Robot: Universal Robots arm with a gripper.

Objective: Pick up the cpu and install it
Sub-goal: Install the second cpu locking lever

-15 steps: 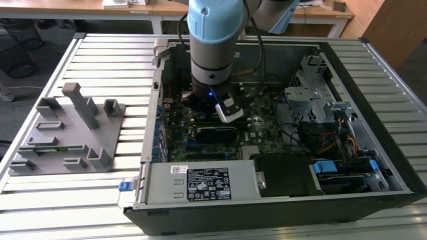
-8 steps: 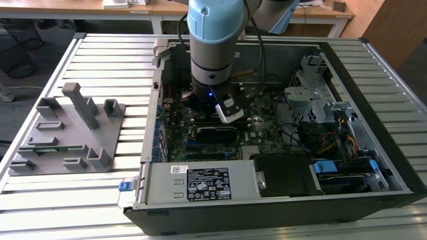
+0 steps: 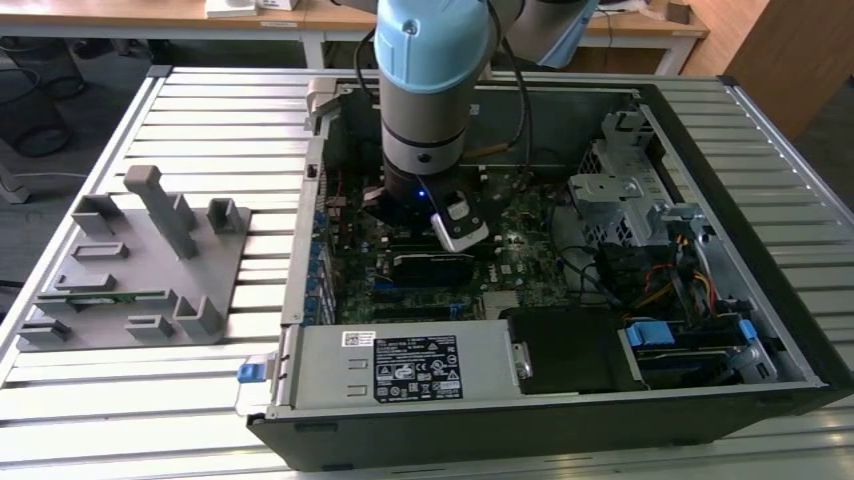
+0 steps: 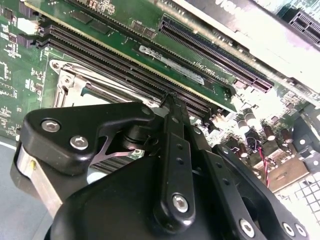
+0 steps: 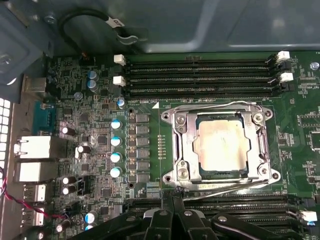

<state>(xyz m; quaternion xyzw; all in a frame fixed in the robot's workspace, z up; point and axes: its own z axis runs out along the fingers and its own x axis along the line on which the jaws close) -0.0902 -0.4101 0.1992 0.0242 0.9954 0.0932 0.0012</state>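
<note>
The arm (image 3: 424, 90) reaches down into an open computer case (image 3: 694, 300) that lies on a slatted surface (image 3: 200, 120). The tool (image 5: 173, 196) hangs low over the motherboard (image 5: 90, 150), its black linkage seen close up in both wrist views. In the first wrist view its fingertips (image 5: 176, 198) meet in a narrow point with no visible gap and nothing between them; the second wrist view likewise shows the fingers (image 4: 176, 130) drawn together over the memory slots (image 4: 125, 65).

The cpu (image 5: 221, 148) sits flat in the socket, just beyond the fingertips and apart from them. Its dull silver top shows inside the metal socket frame (image 5: 180, 145), which lies around it. A thin wire lever (image 5: 235, 186) runs along the frame edge nearest the tool, between the cpu and the fingertips; another wire lever (image 5: 210, 106) runs along the far edge. Rows of empty memory slots (image 5: 200, 75) lie beyond the socket, and more run beneath the tool.

In the exterior view, a grey fixture tray (image 3: 134, 270) with upright posts rests on the surface beside the case, well apart from the tool, on the exterior view's left. A power supply (image 3: 400, 370) with a label fills the near edge of the case.
</note>
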